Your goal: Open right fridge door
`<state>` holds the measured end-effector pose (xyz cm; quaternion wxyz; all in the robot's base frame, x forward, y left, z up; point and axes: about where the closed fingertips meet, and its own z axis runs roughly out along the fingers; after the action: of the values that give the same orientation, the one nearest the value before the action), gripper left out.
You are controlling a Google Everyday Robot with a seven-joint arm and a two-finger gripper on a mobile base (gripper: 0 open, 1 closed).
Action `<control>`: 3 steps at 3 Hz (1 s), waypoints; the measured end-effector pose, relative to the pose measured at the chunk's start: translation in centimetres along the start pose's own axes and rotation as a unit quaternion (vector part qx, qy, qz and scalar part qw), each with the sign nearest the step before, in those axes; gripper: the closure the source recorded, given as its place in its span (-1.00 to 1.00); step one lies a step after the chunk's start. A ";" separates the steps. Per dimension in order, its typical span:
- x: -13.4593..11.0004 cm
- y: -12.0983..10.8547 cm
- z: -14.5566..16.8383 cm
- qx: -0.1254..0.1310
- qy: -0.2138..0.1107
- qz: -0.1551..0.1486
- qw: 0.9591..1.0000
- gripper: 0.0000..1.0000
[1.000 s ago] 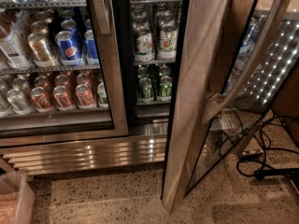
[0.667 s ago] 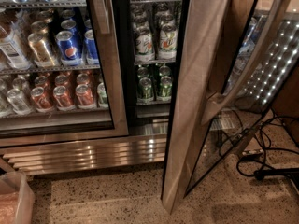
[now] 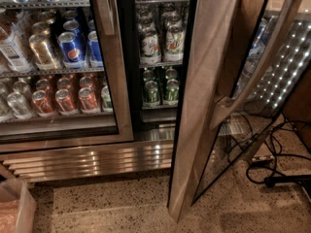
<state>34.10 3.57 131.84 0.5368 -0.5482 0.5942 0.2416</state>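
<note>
In the camera view, my gripper is nowhere in the frame, so I cannot tell whether it is released, clenched or holding anything.

The right fridge door [image 3: 204,106] stands wide open, turned nearly edge-on to the camera. Its broad brushed-steel frame runs from the top of the frame down to the floor [image 3: 107,208] at lower centre. Its long bowed steel handle [image 3: 228,108] slants along the outer face, and the glass pane tilts away to the right behind it.

With that door out of the way, the right compartment is uncovered. White-and-green cans [image 3: 150,45] stand on an upper shelf, with green cans [image 3: 151,92] on the shelf below.

The left fridge door [image 3: 119,81] is closed. Behind its glass are blue Pepsi cans [image 3: 72,47] and, one shelf lower, orange cans [image 3: 65,100].

A ribbed steel grille [image 3: 87,159] runs along the fridge base above the speckled floor. At the lower left corner sits a clear plastic bin [image 3: 14,208]. To the right, beyond the open door, black cables [image 3: 272,164] trail over the floor, and rows of small white lights [image 3: 286,67] glow above them.
</note>
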 end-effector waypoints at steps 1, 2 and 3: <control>0.0 0.0 0.0 0.000 0.000 0.000 1.000 -1.00; 0.0 0.0 0.0 0.000 0.000 0.000 1.000 -1.00; 0.0 0.0 0.0 0.000 0.000 0.000 1.000 -1.00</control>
<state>34.10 3.57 131.84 0.5368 -0.5482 0.5942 0.2416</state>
